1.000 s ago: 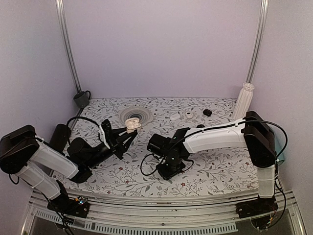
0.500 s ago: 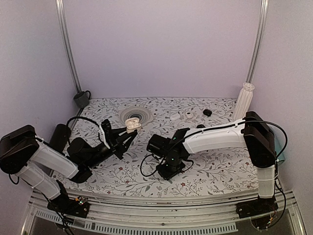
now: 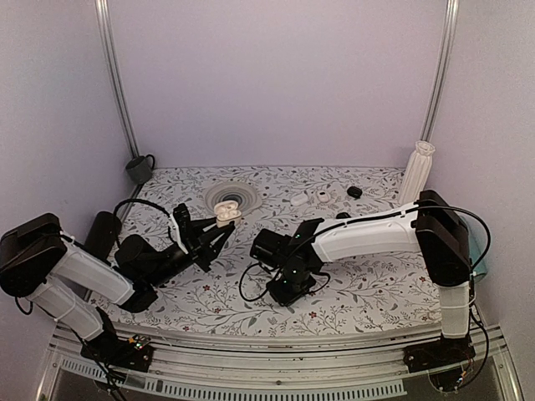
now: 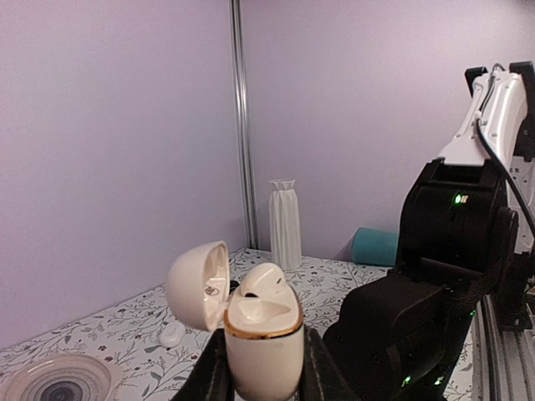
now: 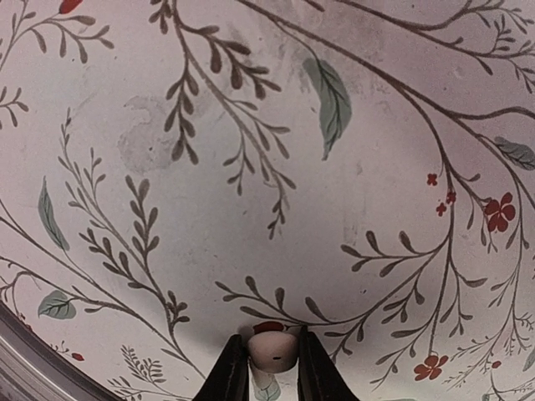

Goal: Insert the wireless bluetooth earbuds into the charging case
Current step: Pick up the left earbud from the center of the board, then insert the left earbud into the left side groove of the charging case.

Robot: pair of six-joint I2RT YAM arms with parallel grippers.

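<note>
Left arm [image 3: 84, 271] and right arm [image 3: 368, 234]: white link shells, black joint housings, black-fingered left gripper [image 4: 263, 372] and right gripper [image 5: 272, 365], loose black cables [image 3: 244, 288], green LEDs [image 4: 457, 199] on right arm.

Is closed in on three sides by plain lilac walls [image 3: 276, 83], with a slim metal post [image 3: 117, 83] running up each back corner. Has for a floor a table [image 3: 376, 288] with a white top printed with grey-brown sprigs, green leaves and small red flowers, ending at the near edge in a ribbed aluminium rail [image 3: 276, 344]. Is lit softly and evenly.
</note>
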